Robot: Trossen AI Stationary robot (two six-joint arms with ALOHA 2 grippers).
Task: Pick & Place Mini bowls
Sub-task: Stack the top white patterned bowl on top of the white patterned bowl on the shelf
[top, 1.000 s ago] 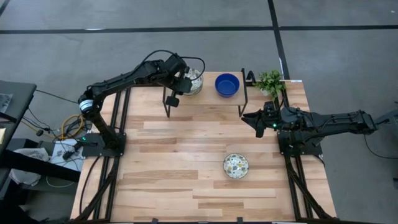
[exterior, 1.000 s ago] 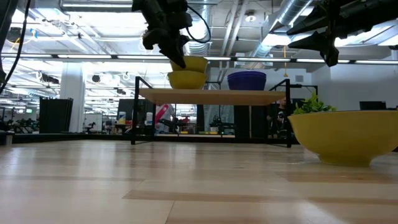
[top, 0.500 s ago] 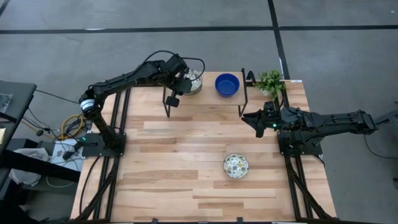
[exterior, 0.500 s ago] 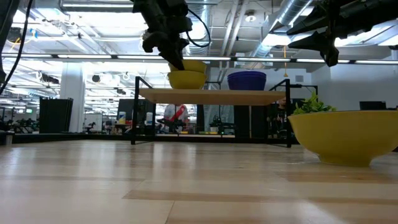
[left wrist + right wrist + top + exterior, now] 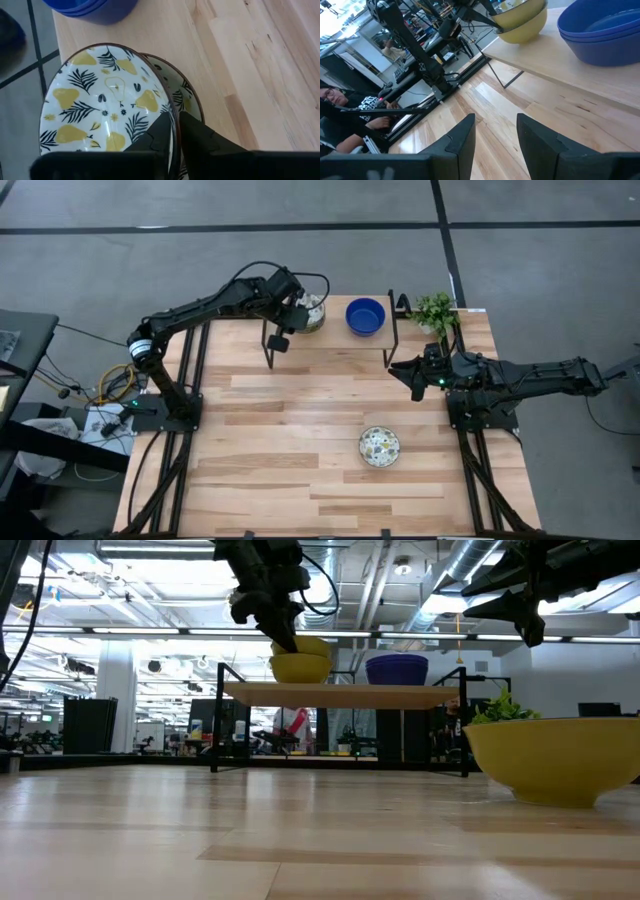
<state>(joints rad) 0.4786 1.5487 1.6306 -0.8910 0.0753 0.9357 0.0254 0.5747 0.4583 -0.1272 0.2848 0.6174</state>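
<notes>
A white mini bowl with yellow-and-black leaf pattern [image 5: 107,107] is in my left gripper [image 5: 175,119], over a second patterned bowl [image 5: 187,97] on the raised wooden shelf [image 5: 330,340] at the table's far edge. From the low view their outsides are yellow [image 5: 300,658]. Three stacked blue mini bowls [image 5: 365,316] stand on the same shelf, to the right. A third patterned bowl [image 5: 379,446] sits on the table toward the near right. My right gripper [image 5: 408,371] hovers open above the table's right side, holding nothing. My left gripper holds the upper patterned bowl by its rim [image 5: 171,107], one finger [image 5: 160,131] inside the bowl and the other [image 5: 200,135] outside its wall. The fingers come from above, slanting down [image 5: 283,632]. The bowl is tilted over the lower bowl; whether it rests in it I cannot tell.
A small green plant [image 5: 435,310] stands at the table's far right corner beside the shelf. The shelf stands on thin black legs [image 5: 269,350]. Bare wood spreads across the table's middle and left [image 5: 260,440]. A person [image 5: 340,102] sits beyond the table.
</notes>
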